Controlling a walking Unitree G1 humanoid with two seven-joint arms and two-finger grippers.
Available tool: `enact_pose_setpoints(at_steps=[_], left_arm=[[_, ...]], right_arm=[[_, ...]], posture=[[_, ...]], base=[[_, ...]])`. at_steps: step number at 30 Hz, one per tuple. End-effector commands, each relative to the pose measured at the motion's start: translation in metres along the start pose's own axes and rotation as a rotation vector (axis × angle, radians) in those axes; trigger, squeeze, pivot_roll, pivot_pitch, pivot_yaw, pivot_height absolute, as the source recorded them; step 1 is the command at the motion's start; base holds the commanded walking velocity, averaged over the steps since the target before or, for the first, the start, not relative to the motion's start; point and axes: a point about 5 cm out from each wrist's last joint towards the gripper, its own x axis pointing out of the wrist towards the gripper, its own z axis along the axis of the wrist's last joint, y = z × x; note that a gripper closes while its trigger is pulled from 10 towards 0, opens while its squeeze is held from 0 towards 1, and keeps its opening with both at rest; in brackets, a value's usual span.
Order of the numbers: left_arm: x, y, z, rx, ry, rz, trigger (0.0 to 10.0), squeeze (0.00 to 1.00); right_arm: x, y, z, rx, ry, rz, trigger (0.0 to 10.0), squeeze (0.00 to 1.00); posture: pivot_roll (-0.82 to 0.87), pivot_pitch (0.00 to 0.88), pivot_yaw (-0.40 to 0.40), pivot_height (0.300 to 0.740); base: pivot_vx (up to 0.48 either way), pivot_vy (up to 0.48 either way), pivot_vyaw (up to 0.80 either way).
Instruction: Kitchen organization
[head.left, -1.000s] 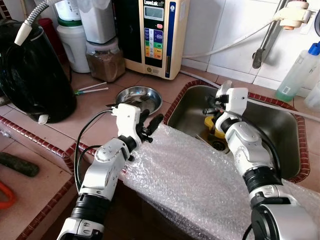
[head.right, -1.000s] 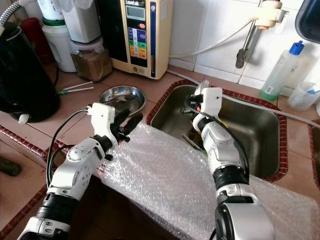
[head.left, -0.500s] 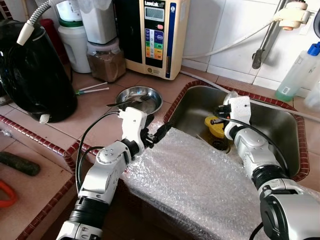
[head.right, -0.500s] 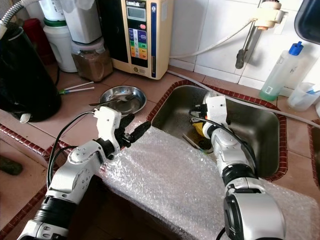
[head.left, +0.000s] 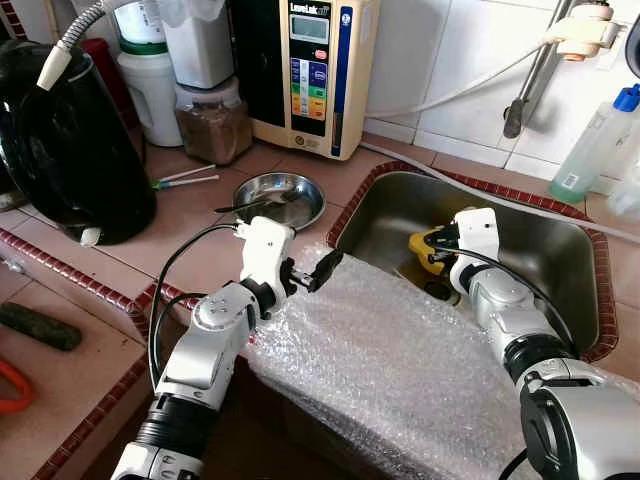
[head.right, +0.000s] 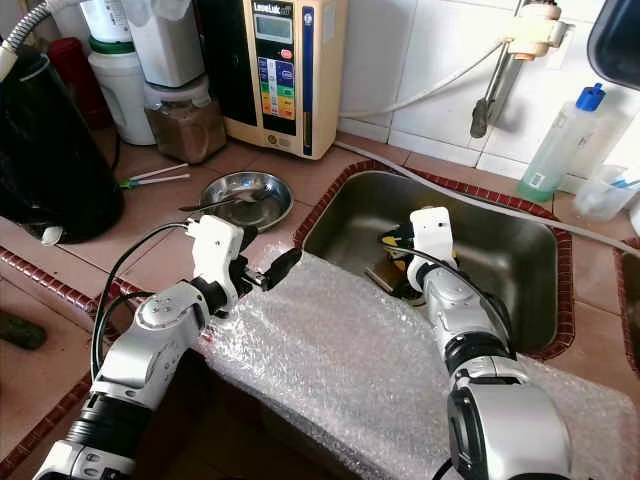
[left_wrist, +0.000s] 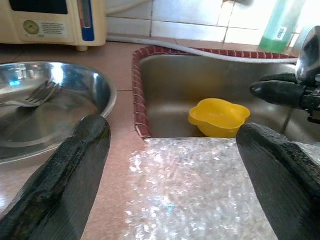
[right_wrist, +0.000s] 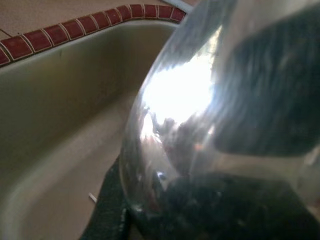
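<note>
Fingers (left_wrist: 75, 170) of left gripper (head.left: 312, 273) spread wide over bubble wrap (head.left: 400, 350), holding nothing. Right gripper (head.right: 398, 240) in sink (head.right: 500, 250) beside yellow cup (head.left: 432, 248), clamping a shiny metal object (right_wrist: 200, 115).

Bubble wrap (head.left: 400, 370) across sink (head.left: 560, 250) front

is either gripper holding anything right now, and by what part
The left gripper is open above the bubble wrap, holding nothing. The right gripper, down in the sink, is shut on a shiny metal item; which part cannot be told.
</note>
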Motion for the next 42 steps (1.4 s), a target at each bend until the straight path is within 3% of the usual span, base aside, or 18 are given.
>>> enact_pose_setpoints(at_steps=[1,14,17,21,26,28,29,30,31,37,41,42], left_arm=[[0.003,-0.002,0.001,0.02,0.007,-0.002,10.0,1.0],[0.004,0.001,0.0,0.027,0.001,0.023,10.0,1.0],[0.003,0.0,-0.001,0.032,0.004,0.024,10.0,1.0],[0.003,0.001,-0.001,0.035,0.005,0.027,10.0,1.0],[0.003,0.001,-0.001,0.037,0.004,0.032,10.0,1.0],[0.003,0.004,0.0,0.042,-0.002,0.055,10.0,1.0],[0.003,0.004,0.0,0.042,-0.002,0.055,10.0,1.0],[0.004,0.007,0.002,0.043,-0.013,0.09,10.0,1.0],[0.004,0.009,0.003,0.042,-0.02,0.111,10.0,1.0],[0.002,0.031,0.021,0.047,-0.123,0.3,10.0,1.0],[-0.001,0.046,0.031,0.054,-0.168,0.402,10.0,1.0],[-0.002,0.05,0.033,0.058,-0.177,0.438,10.0,0.0]], right_arm=[[0.001,-0.003,0.005,-0.006,0.0,-0.007,10.0,1.0],[0.002,0.003,0.003,0.045,0.023,0.068,10.0,1.0],[0.003,0.007,0.003,0.149,0.044,0.111,10.0,1.0],[0.003,0.008,0.002,0.053,0.064,0.129,10.0,1.0],[0.004,0.006,0.007,0.061,0.043,0.124,10.0,1.0],[0.004,0.005,0.014,-0.041,-0.005,0.132,10.0,1.0],[0.004,0.005,0.014,-0.041,-0.005,0.132,10.0,1.0],[0.004,0.008,0.022,-0.118,-0.069,0.149,10.0,1.0],[0.004,0.009,0.027,-0.128,-0.108,0.149,10.0,1.0],[0.003,0.011,0.047,-0.077,-0.262,0.119,10.0,1.0],[0.001,0.027,0.049,-0.035,-0.326,0.197,10.0,1.0],[-0.001,0.032,0.049,-0.039,-0.345,0.212,10.0,1.0]], posture=[[0.11,0.0,0.021,0.74],[0.11,0.0,0.015,0.74],[0.11,0.0,0.014,0.74],[0.11,0.0,0.014,0.74],[0.11,0.0,0.012,0.74],[0.11,0.0,0.013,0.74],[0.11,0.0,0.013,0.74],[0.11,0.0,0.014,0.74],[0.11,0.0,0.013,0.74],[0.11,0.0,0.008,0.74],[0.1,0.0,0.009,0.74],[0.1,0.0,0.011,0.74]], base=[[0.0,0.0,0.0],[0.0,0.0,0.0],[0.0,0.0,0.0],[0.0,0.0,0.0],[0.0,0.0,0.0],[0.0,0.0,0.0],[0.0,0.0,0.0],[0.0,0.0,0.0],[0.0,0.0,0.0],[0.0,0.0,0.0],[0.0,0.0,0.0],[0.0,0.0,0.0]])
